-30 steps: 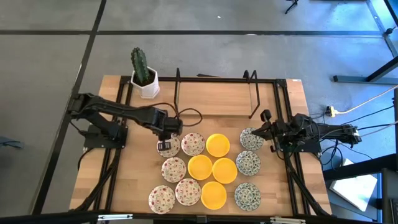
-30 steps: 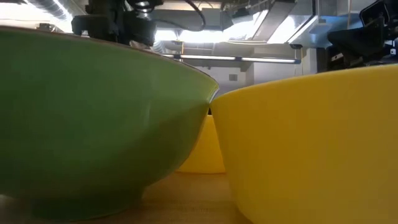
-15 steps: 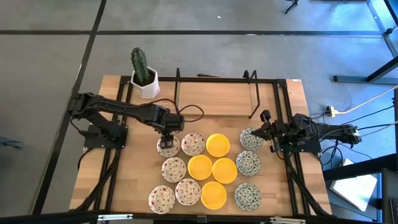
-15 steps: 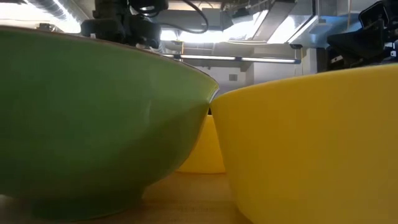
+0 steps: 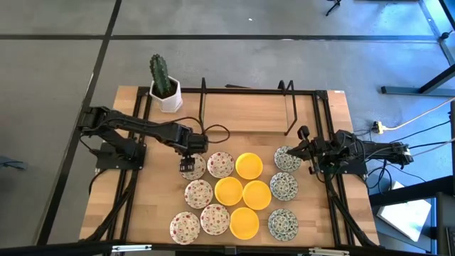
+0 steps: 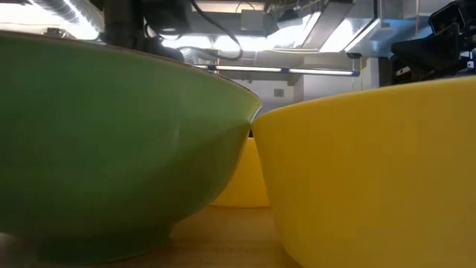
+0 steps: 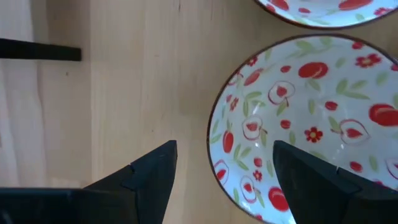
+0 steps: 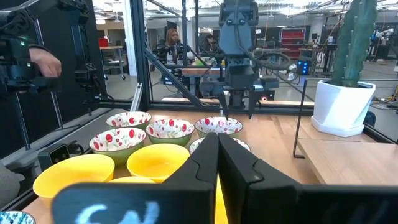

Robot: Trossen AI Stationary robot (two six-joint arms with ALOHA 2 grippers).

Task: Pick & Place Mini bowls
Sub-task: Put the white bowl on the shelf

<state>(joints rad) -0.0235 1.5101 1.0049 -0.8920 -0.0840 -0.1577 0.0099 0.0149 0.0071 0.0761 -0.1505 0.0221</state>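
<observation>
Mini bowls stand in a cluster on the wooden table (image 5: 234, 117): red floral ones at the left, yellow ones (image 5: 249, 165) in the middle, grey-green ones (image 5: 284, 186) at the right. My left gripper (image 5: 190, 168) points down, open, over the far-left red floral bowl (image 7: 311, 118). One finger (image 7: 152, 177) stands outside the bowl's rim (image 7: 211, 134) over bare wood, the other (image 7: 311, 180) over its inside. My right gripper (image 8: 217, 138) waits shut and level at the table's right edge (image 5: 298, 148).
A white pot with a cactus (image 5: 165, 91) stands at the far left corner. Two black wire stands (image 5: 288, 107) rise from the far half of the table. Bare wood lies left of the bowls. In the low view a green bowl wall (image 6: 111, 141) and a yellow one (image 6: 372, 171) block the sight.
My left gripper has come down toward the far-left red floral bowl, staying over it. The bowls have kept their places.
</observation>
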